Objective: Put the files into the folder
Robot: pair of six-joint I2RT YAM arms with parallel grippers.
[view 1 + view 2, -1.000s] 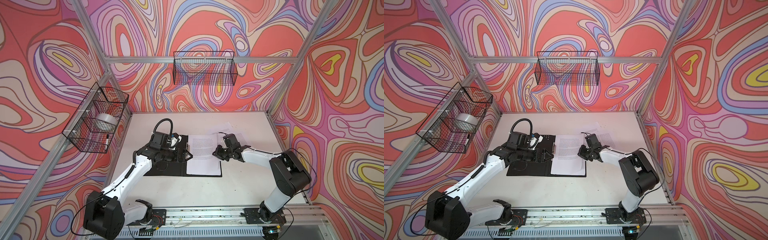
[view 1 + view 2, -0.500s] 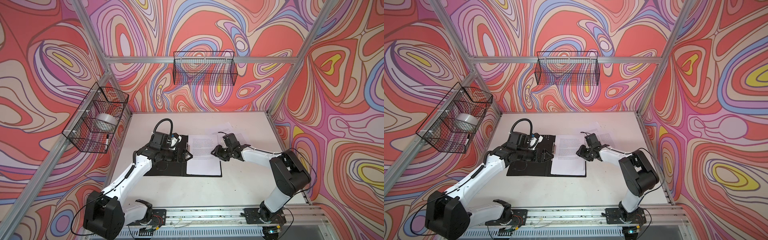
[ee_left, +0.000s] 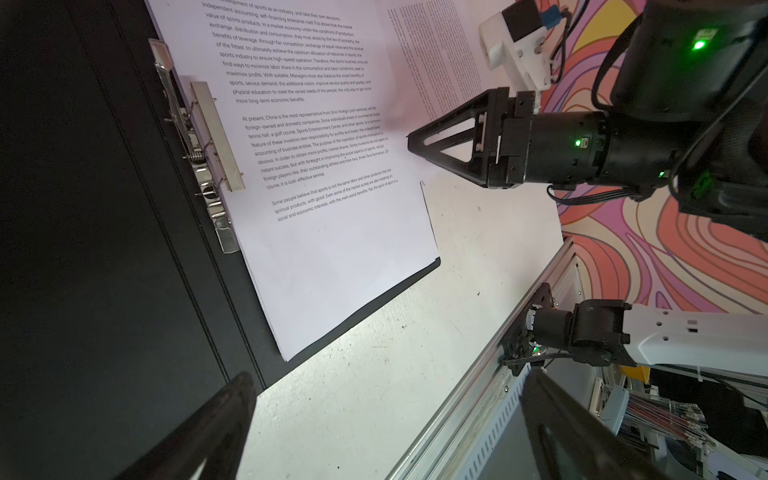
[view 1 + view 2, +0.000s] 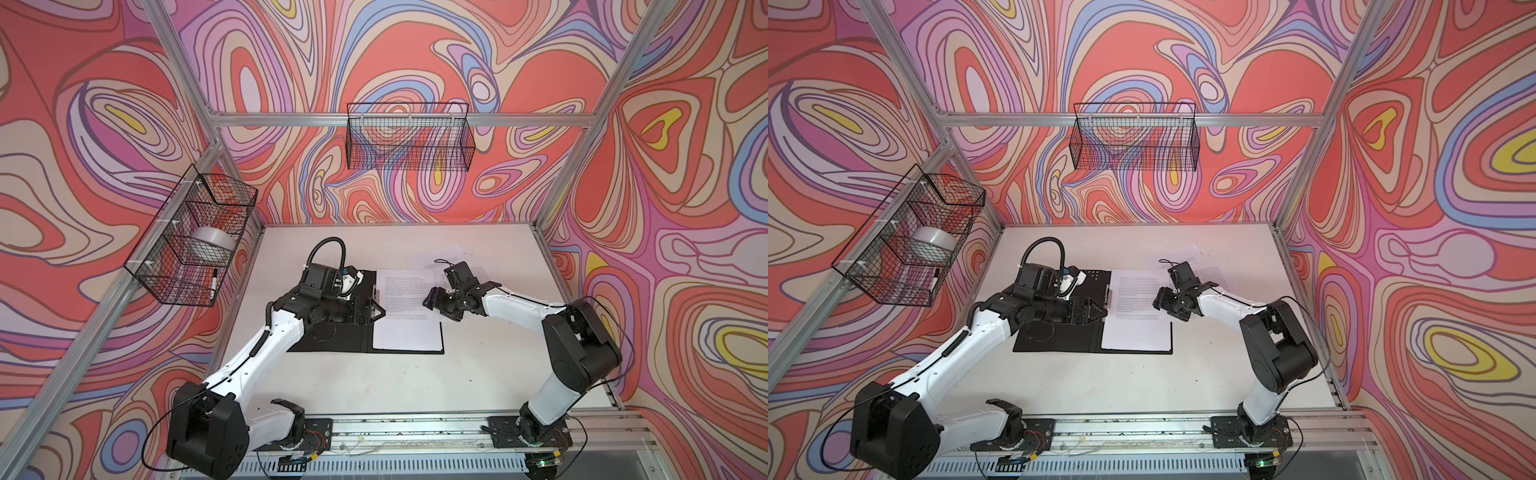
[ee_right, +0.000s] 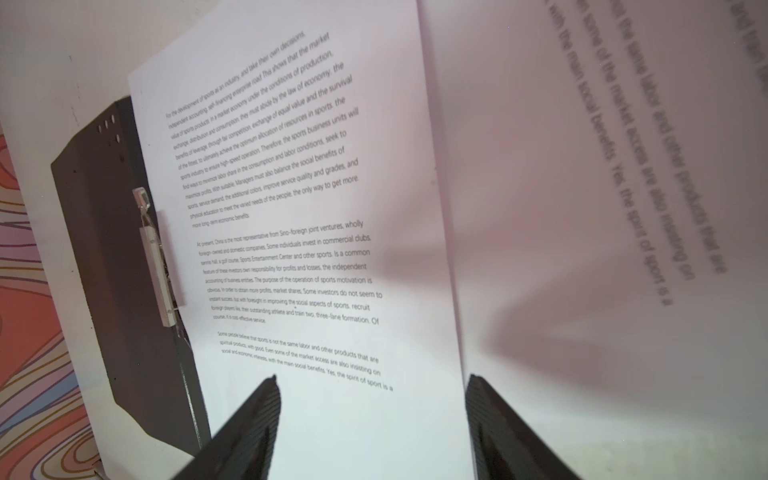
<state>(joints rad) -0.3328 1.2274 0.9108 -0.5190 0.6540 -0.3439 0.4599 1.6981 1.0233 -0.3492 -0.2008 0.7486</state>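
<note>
One sheet (image 4: 407, 320) is lying on the right half of the open folder (image 4: 328, 338) in both top views. The right gripper (image 4: 432, 300), pinched nearly closed a second ago, is now spreading over that sheet's right edge. The left gripper (image 4: 371, 311) is hovering over the middle of the folder. More sheets (image 4: 446, 255) are waiting on the table (image 4: 374, 386) behind the right arm.

In the left wrist view, the left gripper's fingers (image 3: 232, 415) are standing wide apart with nothing between them. The metal clip (image 3: 199, 141) is sitting along the sheet's inner edge; whether it is pressing the paper I cannot tell.

In the right wrist view, the right gripper's fingers (image 5: 253, 419) are gaping above the sheet and holding nothing. Another sheet (image 5: 582, 145) is showing next to it.

By my reading, the right gripper is letting this sheet go in place. One file is sitting in the folder, and the rest are still needing fetching.
</note>
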